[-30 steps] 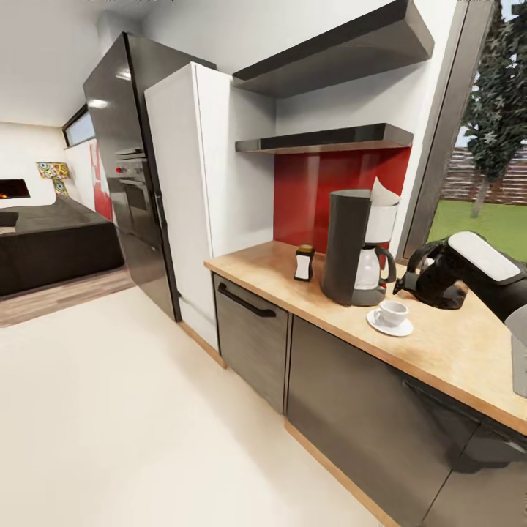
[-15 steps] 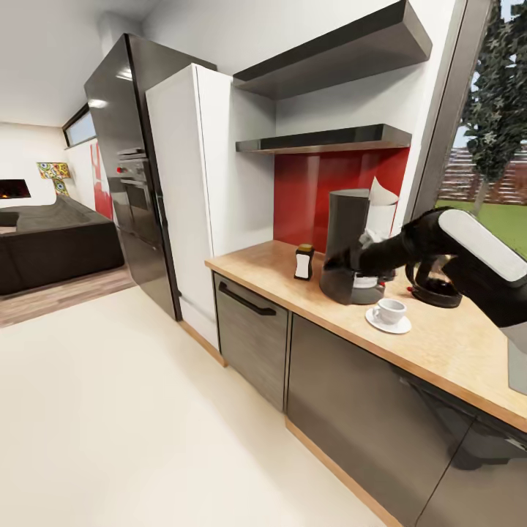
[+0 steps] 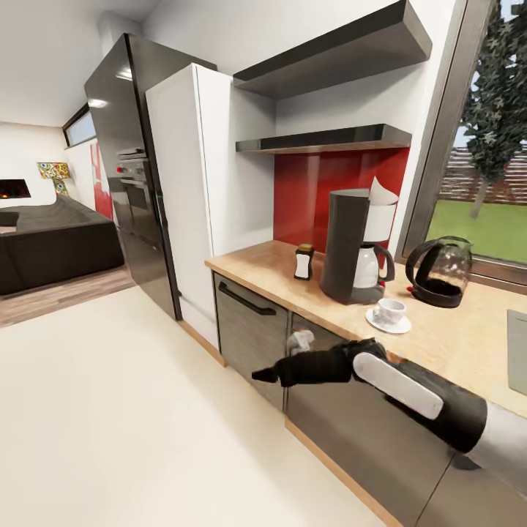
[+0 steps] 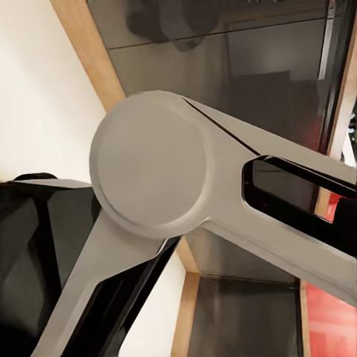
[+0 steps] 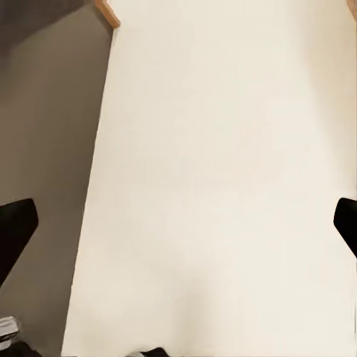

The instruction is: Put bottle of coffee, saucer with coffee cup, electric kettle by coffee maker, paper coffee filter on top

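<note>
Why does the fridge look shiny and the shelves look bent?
In the head view the black fridge is glossy and mirrors a bright ceiling light; the wide lens tilts and stretches the shelves and window frame near the edges. The right wrist view looks soft and washed-out over the pale floor.

Coffee bottle (image 3: pixel 304 262) label too small to read; sink (image 3: pixel 517 351) cut by frame edge; left wrist view blocked by arm link (image 4: pixel 186 201)

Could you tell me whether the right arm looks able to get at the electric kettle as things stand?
Probably yes: the electric kettle stands by itself on the countertop, nothing before it, though the right gripper hangs low before the cabinets and must rise first.
</note>
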You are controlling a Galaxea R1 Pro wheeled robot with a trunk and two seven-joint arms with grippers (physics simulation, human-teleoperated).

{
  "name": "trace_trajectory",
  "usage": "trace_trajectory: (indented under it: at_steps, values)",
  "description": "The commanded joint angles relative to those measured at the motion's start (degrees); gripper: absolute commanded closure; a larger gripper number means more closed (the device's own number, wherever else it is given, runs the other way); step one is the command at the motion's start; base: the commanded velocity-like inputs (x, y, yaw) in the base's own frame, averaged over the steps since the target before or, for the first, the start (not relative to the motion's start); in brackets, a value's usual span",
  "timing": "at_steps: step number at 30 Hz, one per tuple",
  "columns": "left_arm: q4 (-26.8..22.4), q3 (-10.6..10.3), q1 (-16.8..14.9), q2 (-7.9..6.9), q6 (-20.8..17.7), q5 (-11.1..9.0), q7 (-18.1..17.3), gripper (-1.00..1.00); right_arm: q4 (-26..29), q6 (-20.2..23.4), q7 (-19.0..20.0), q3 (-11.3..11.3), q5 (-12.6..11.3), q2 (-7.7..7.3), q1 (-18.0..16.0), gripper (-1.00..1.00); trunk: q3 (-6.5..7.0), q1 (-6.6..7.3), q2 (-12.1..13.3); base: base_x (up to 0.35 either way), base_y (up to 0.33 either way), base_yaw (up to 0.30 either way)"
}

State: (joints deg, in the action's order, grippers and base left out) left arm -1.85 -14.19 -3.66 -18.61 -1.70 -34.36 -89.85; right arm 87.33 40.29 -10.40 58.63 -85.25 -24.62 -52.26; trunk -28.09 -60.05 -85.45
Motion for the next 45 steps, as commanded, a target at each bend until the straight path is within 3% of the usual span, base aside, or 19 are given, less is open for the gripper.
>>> trace_trajectory:
  at_steps: [1, 2, 4, 5, 6, 9, 11, 13, 14, 16, 19, 23, 28, 29, 36, 45]
  values:
    - [-0.05, -0.27, -0.03, -0.07, -0.19, -0.44, -0.15, -1.0, -0.09, -1.57, 2.23, 0.15, 3.51, -0.17, 3.25, -1.0, -0.06, 0.0, -0.03, 0.0, 0.0, 0.0]
    - [-0.13, 0.44, -0.03, -0.18, -0.21, -0.44, -0.15, -1.0, -0.78, -4.43, 6.94, 0.2, 10.07, -0.47, 8.08, -1.0, -0.06, 0.0, -0.03, 0.0, 0.0, 0.0]
    - [-0.38, 1.7, -0.03, -0.25, -0.22, -0.44, -0.15, -1.0, -2.73, -8.17, 11.45, 0.21, 15.41, -0.81, 13.3, -1.0, -0.06, 0.0, -0.03, 0.0, 0.0, 0.0]
    - [-0.59, 3.4, -0.03, -0.3, -0.22, -0.44, -0.15, -1.0, -6.06, -12.63, 15.43, 0.22, 19.07, -1.05, 18.08, -1.0, -0.06, 0.0, -0.03, 0.0, 0.0, 0.0]
    - [-0.77, 6.43, -0.03, -0.34, -0.23, -0.44, -0.15, -1.0, -13.84, -20.09, 20.36, 0.3, 22.21, -1.24, 23.49, -1.0, -0.06, 0.0, -0.03, 0.0, 0.0, 0.0]
    - [-0.85, 10.46, -0.03, -0.34, -0.23, -0.44, -0.15, -1.0, -28.74, -29.56, 28.5, 0.57, 24.0, -1.21, 27.68, -1.0, -0.06, 0.0, -0.03, 0.0, 0.0, 0.0]
    - [-0.72, 12.8, -0.03, -0.07, -0.03, -0.44, -0.15, -1.0, -44.88, -36.77, 40.37, 1.97, 24.76, -0.54, 29.57, -1.0, -0.06, 0.0, -0.03, 0.0, 0.0, 0.0]
    - [-0.57, 13.43, -0.03, 0.04, 0.1, -0.44, -0.15, -1.0, -52.72, -39.62, 45.64, 2.73, 24.96, 0.25, 30.1, -1.0, -0.06, 0.0, -0.03, 0.0, 0.0, 0.0]
    - [-0.46, 13.85, -0.03, 0.11, 0.2, -0.44, -0.15, -1.0, -59.73, -41.91, 49.75, 3.22, 25.06, 1.05, 30.45, -1.0, -0.06, 0.0, -0.03, 0.0, 0.0, 0.0]
    - [-0.29, 14.31, -0.03, 0.14, 0.31, -0.44, -0.15, -1.0, -70.37, -44.86, 54.38, 3.7, 25.15, 2.33, 31.3, -1.0, -0.06, 0.0, -0.03, 0.0, 0.0, 0.0]
    - [-0.13, 14.5, -0.03, 0.1, 0.35, -0.44, -0.15, -1.0, -76.36, -47.61, 56.28, 3.9, 25.23, 2.93, 33.3, -1.0, -0.06, 0.0, -0.03, 0.0, 0.0, 0.0]
    - [-0.03, 14.6, -0.03, 0.07, 0.37, -0.44, -0.15, -1.0, -79.57, -51.37, 57.22, 4.0, 25.29, 3.24, 35.65, -1.0, -0.06, 0.0, -0.03, 0.0, 0.0, 0.0]
    - [0.0, 14.63, -0.03, 0.04, 0.38, -0.44, -0.15, -1.0, -80.49, -52.45, 57.68, 4.03, 25.31, 3.33, 36.46, -1.0, -0.06, 0.0, -0.03, 0.0, 0.0, 0.0]
    - [-0.03, 14.62, -0.03, 0.06, 0.38, -0.44, 1.7, -1.0, -80.6, -52.58, 57.69, 4.04, 25.31, 3.34, 36.57, -1.0, -0.06, 0.0, -0.03, 0.0, 0.0, 0.0]
    - [-0.08, 14.57, -0.03, 0.05, 0.3, -0.44, 2.84, -1.0, -80.65, -52.68, 57.33, 4.04, 25.31, 3.35, 36.62, -1.0, -0.06, 0.0, -0.03, 0.078, 0.069, -0.003]
    - [-0.08, 14.54, -0.03, 0.06, 0.33, -0.44, 2.92, -1.0, -80.65, -52.68, 57.33, 4.04, 25.31, 3.35, 36.62, -1.0, -0.06, 0.0, -0.03, 0.048, 0.043, -0.207]
